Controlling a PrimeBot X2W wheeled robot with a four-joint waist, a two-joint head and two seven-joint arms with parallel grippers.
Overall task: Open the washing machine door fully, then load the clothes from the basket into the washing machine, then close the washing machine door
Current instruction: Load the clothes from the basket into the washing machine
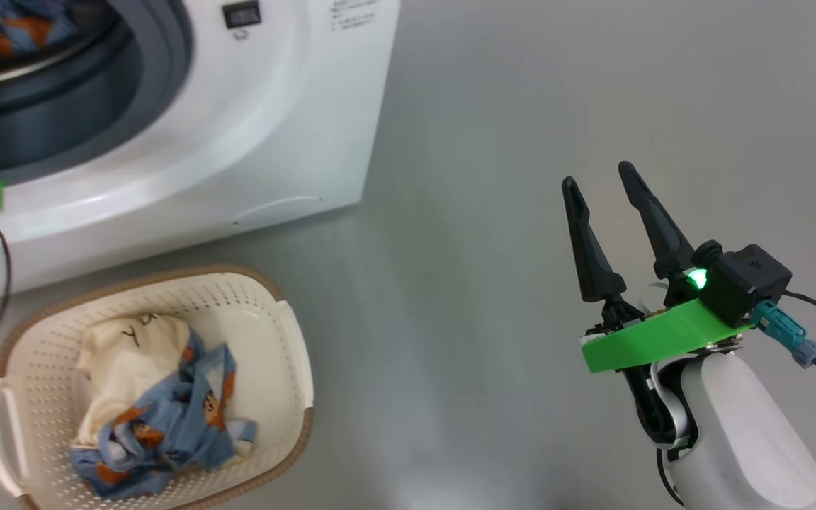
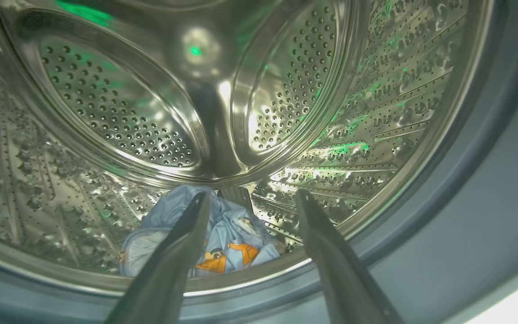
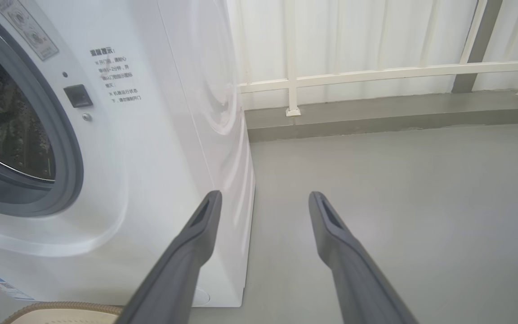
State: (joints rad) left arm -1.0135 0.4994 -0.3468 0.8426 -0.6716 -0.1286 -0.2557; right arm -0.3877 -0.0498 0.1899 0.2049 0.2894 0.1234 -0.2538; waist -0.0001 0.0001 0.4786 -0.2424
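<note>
Grey smooth floor [image 1: 493, 212] covers the room, and in the right wrist view a white railing [image 3: 376, 74] runs along a pale wall behind it. I see the washing machine [image 1: 273, 127] at the upper left of the head view, a big white box on this floor. Its round mouth is uncovered, with the grey rubber ring [image 1: 167, 49] around it. The basket [image 1: 202, 269] stands on the floor just in front of the machine, near its lower front edge. Inside it lie the clothes [image 1: 153, 397]: a cream garment [image 1: 125, 354] at the far side and light blue fabric [image 1: 188, 411] with orange figures nearer to me, together in one soft heap.

My left gripper [image 2: 252, 194] is at the mouth of the machine and looks into the steel drum [image 2: 119, 117]. Its two fingers are spread apart and nothing is between them. Beyond the fingertips one blue printed piece [image 2: 236, 238] lies on the bottom of the drum, close to the front lip. One finger crosses in front of it in this view, and I cannot tell if it touches the cloth.

My right gripper [image 1: 596, 173] hangs over bare floor, to the right of the machine and well apart from the basket. Its fingers are also spread wide and hold nothing. A green plate [image 1: 656, 340] sits at its wrist.
</note>
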